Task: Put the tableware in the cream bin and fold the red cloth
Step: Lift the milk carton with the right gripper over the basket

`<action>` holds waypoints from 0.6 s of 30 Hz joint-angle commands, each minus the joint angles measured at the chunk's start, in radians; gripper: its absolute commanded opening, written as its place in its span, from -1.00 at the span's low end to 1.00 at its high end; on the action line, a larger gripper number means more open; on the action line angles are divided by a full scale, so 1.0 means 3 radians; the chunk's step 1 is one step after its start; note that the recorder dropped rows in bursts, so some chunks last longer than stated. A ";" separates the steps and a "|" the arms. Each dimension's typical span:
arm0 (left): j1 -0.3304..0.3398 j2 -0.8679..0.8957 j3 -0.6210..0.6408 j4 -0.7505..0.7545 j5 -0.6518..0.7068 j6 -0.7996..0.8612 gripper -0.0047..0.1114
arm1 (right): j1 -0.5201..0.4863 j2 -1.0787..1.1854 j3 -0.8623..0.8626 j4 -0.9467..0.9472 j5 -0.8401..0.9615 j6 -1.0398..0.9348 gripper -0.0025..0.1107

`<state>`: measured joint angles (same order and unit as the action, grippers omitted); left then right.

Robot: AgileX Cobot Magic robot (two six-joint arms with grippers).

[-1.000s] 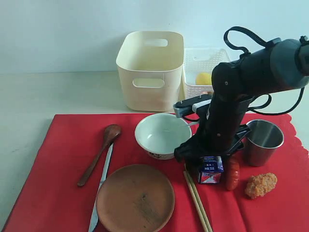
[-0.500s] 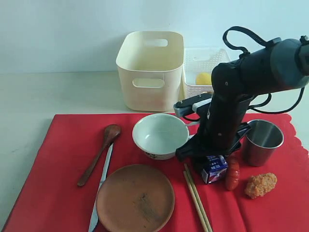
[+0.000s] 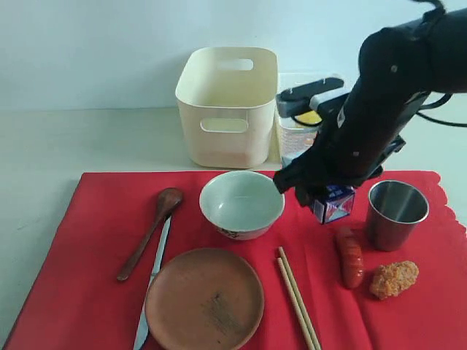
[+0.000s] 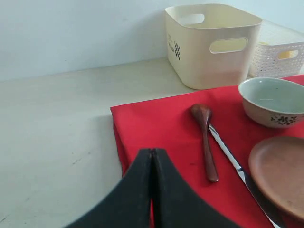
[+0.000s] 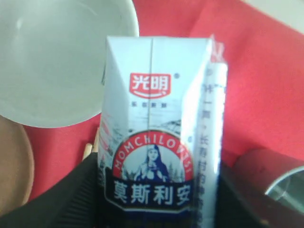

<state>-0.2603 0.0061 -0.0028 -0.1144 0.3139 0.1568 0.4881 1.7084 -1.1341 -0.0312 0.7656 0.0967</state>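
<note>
My right gripper (image 3: 318, 194) grips the carton (image 3: 336, 205) (not tableware), up off the cloth; left gripper (image 4: 152, 185) closed, empty. The bowl (image 3: 241, 203) sits on the red cloth (image 3: 95, 240), 6 o'clock of the cream bin (image 3: 228, 109): ceramic, probably heavy, slick, breakable. I'd pinch the rim.

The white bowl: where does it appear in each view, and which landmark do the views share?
Exterior view: the white bowl at the centre, in front of the cream bin.
Left wrist view: the bowl at the picture's right edge, beyond the brown plate.
Right wrist view: the bowl in the picture's upper left, partly behind the carton.
Shared landmark: the red cloth under it.
</note>
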 commanded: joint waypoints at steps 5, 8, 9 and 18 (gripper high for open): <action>0.0011 -0.0020 0.0009 0.0002 -0.0023 0.0004 -0.92 | -0.0240 -0.0700 -0.0015 -0.0049 -0.0131 0.0081 -0.96; 0.0011 -0.0020 0.0009 0.0002 -0.0023 0.0004 -0.92 | -0.0407 -0.0786 -0.0015 -0.0008 -0.0207 0.0089 -0.96; 0.0011 -0.0020 0.0009 0.0002 -0.0023 0.0004 -0.92 | -0.0460 -0.0788 -0.0015 -0.0008 -0.0238 0.0089 -0.96; 0.0011 -0.0020 0.0009 0.0002 -0.0023 0.0004 -0.92 | -0.0999 -0.0491 -0.0190 0.0380 -0.0760 -0.0343 -0.96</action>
<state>-0.2603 0.0061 -0.0028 -0.1144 0.3139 0.1568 0.2238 1.5207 -1.1547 0.0503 0.6000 0.0337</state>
